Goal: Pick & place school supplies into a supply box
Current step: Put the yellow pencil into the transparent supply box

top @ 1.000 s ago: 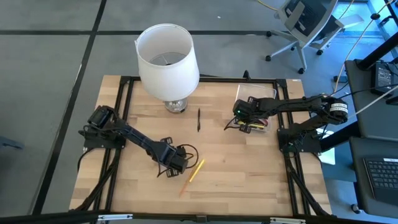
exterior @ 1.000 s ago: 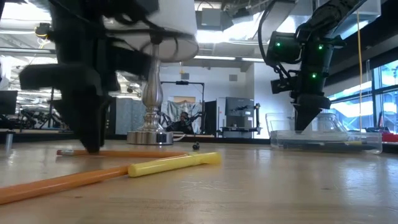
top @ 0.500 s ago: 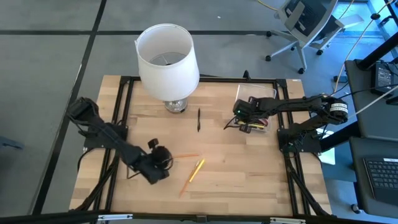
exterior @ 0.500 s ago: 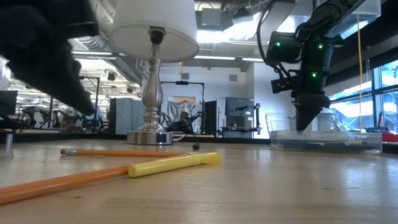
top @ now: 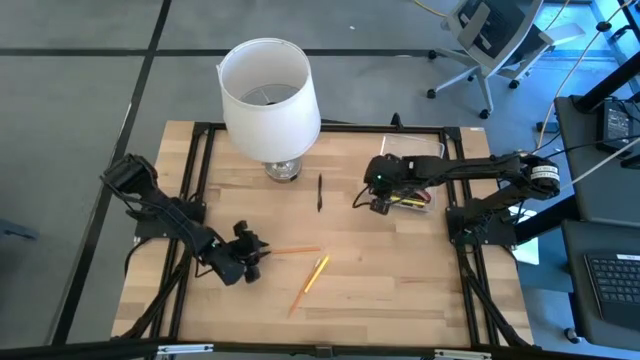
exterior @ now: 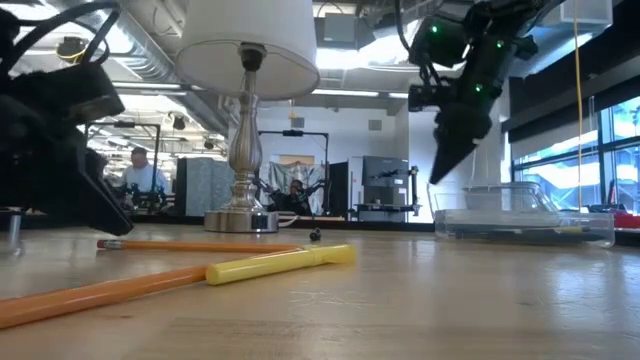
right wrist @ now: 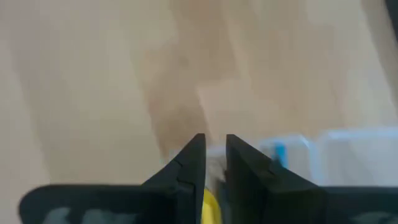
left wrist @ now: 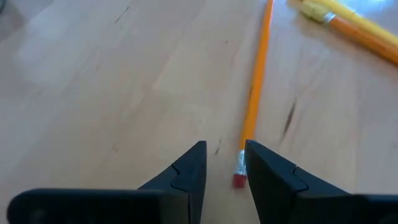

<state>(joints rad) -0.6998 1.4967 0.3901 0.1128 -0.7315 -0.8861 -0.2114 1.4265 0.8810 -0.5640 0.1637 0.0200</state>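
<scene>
L arm reaches in low from the table's left edge; left gripper (top: 246,262) sits just above the wood, near the eraser end of an orange pencil (top: 296,250). In L wrist view its fingers (left wrist: 189,171) stand slightly apart w/ nothing between them; the pencil's eraser end (left wrist: 240,179) lies just beside one tip, not gripped.

R arm stretches across from the right edge, wrist raised; right gripper (top: 378,205) hangs tilted at the near-left corner of the clear supply box (top: 412,158). R wrist view: fingers (right wrist: 191,163) nearly together, narrow gap, a bit of yellow at their base — can't tell if it's held or what it is.

Yellow pen (top: 318,272) + second orange pencil (top: 298,300) lie side by side diagonally mid-table, near the first pencil. Black pen (top: 320,192) lies alone beside the lamp base (top: 282,170).

Low view shows the box's (exterior: 525,222) shallow clear walls, the right gripper (exterior: 447,160) lifted well above the tabletop, plus a person (exterior: 144,180) in the room behind. High view alone shows the lampshade (top: 268,95) from above and some supplies in the box.
</scene>
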